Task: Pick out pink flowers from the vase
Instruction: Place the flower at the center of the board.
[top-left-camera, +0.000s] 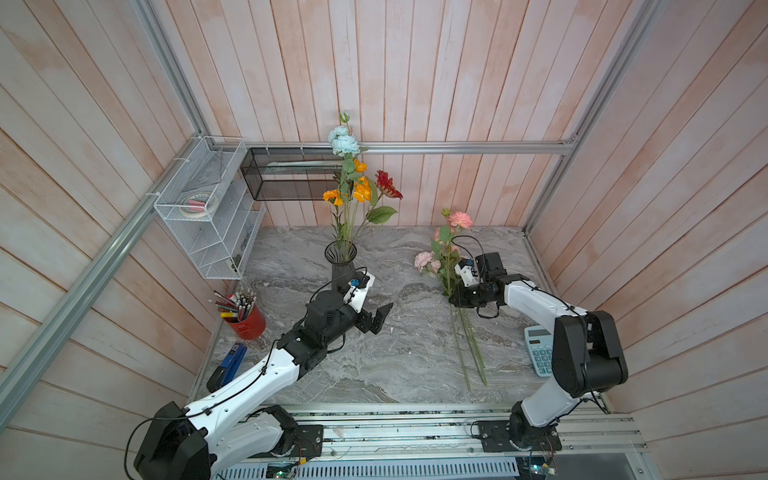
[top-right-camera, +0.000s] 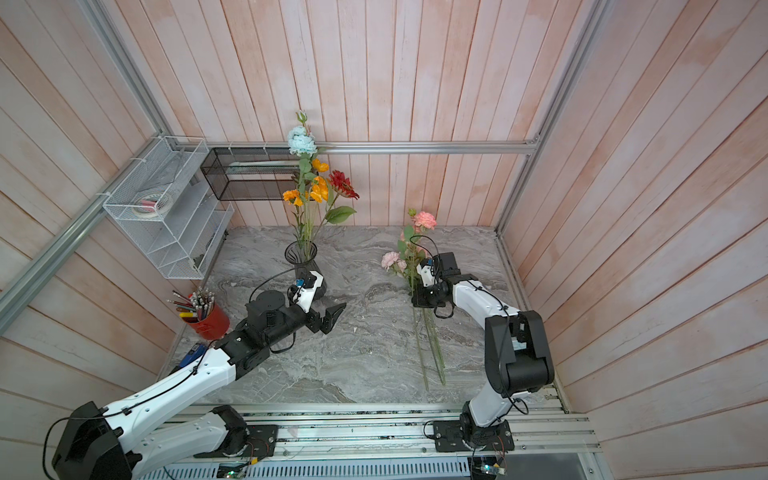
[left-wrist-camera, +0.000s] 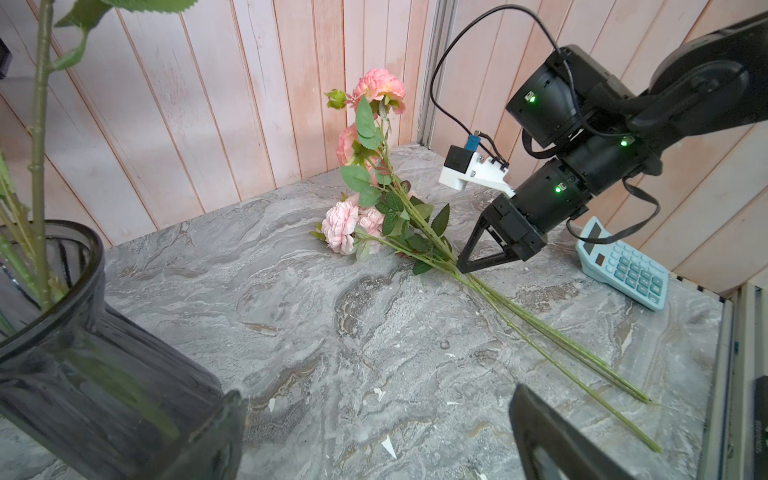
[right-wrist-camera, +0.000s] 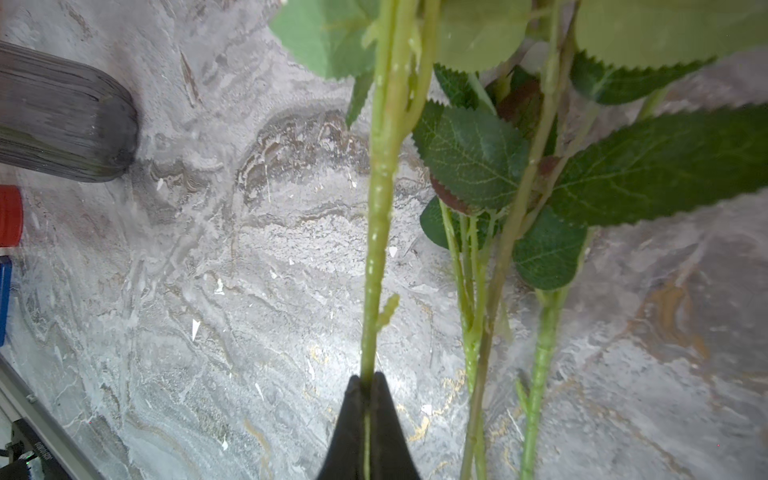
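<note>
Stalks of the pink flowers rest on the table at 3 o'clock from the vase, looking light and bendy, with the right gripper pinched on one below its leaves and the left gripper wide apart.

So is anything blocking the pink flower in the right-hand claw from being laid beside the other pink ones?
Nothing visible does. The right gripper is shut on one pink stem; bare table lies under it, the other pink flowers lie right beside it, and the calculator sits well off to the side.
</note>
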